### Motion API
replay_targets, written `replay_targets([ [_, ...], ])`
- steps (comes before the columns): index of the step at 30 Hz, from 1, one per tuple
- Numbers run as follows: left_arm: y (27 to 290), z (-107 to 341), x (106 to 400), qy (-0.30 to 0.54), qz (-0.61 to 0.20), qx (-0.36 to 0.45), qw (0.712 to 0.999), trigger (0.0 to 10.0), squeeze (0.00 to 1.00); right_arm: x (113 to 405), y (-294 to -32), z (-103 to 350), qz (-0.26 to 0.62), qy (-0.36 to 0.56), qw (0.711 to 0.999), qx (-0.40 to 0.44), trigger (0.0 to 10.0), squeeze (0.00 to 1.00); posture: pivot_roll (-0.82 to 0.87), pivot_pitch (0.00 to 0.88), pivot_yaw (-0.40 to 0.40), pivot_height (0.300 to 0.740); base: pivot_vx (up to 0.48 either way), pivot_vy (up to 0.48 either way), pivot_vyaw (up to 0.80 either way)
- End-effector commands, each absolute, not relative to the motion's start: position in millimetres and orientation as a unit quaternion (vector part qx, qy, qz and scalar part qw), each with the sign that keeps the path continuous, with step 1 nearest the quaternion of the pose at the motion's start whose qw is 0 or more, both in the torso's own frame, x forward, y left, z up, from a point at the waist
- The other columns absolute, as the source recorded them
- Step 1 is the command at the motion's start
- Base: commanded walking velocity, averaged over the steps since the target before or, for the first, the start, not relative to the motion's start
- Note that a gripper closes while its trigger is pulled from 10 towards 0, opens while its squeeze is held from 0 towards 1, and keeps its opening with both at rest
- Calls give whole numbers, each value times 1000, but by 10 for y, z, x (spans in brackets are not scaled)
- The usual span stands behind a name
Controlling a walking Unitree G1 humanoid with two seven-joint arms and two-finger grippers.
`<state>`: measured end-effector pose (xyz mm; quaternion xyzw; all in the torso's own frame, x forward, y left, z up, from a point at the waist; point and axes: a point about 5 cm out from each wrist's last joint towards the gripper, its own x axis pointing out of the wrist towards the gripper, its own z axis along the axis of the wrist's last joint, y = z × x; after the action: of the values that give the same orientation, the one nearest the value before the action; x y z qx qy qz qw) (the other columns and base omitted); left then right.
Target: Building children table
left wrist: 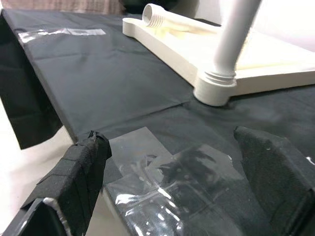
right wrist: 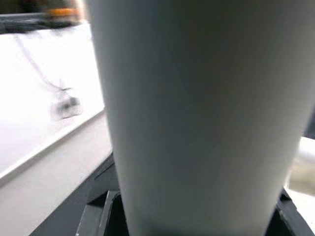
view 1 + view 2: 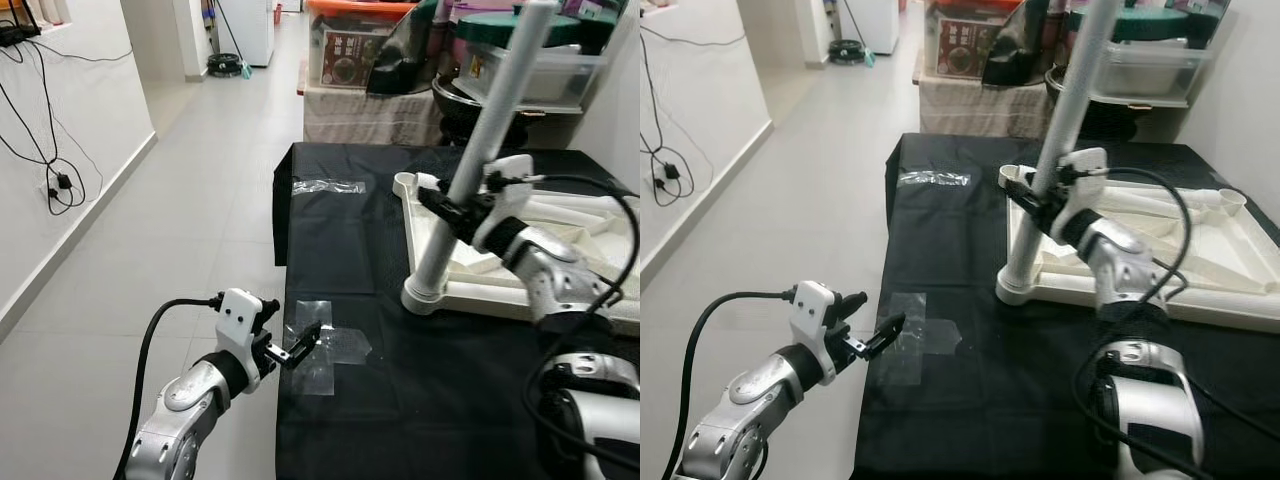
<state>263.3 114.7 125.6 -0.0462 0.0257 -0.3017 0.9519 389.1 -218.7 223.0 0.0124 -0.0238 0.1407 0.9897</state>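
Hovering off the near left corner of the black-draped work table [image 3: 340, 250], the left gripper [image 3: 305, 343] points at the patch of clear tape [image 3: 330, 352] stuck on the cloth there, its two black fingers [image 1: 81, 164] spread apart with nothing between them. Farther back along that left side of the work table lies a second strip of clear tape [image 3: 328, 186]. Right of the tape patch, the upside-down white tabletop [image 3: 560, 235] lies flat on the cloth, and a white table leg [image 3: 480, 150] stands in the socket at its near left corner, leaning a little to the right as it rises. The right gripper [image 3: 452, 210] is clamped around that leg partway up. Beyond the work table's far edge sit stacked storage bins [image 3: 350, 45].
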Motion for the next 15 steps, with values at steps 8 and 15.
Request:
replay_targets([
  [8, 1146, 1223, 2599, 34, -303, -44, 951, 10000, 0, 3598, -2216, 1480, -217, 102, 970, 29, 0, 0, 78, 0, -76, 740, 0, 0, 0],
  [15, 1161, 1215, 2596, 36, -299, -43, 953, 10000, 0, 3429, -2003, 1350, -263, 105, 959, 22, 0, 0, 77, 0, -78, 740, 0, 0, 0],
])
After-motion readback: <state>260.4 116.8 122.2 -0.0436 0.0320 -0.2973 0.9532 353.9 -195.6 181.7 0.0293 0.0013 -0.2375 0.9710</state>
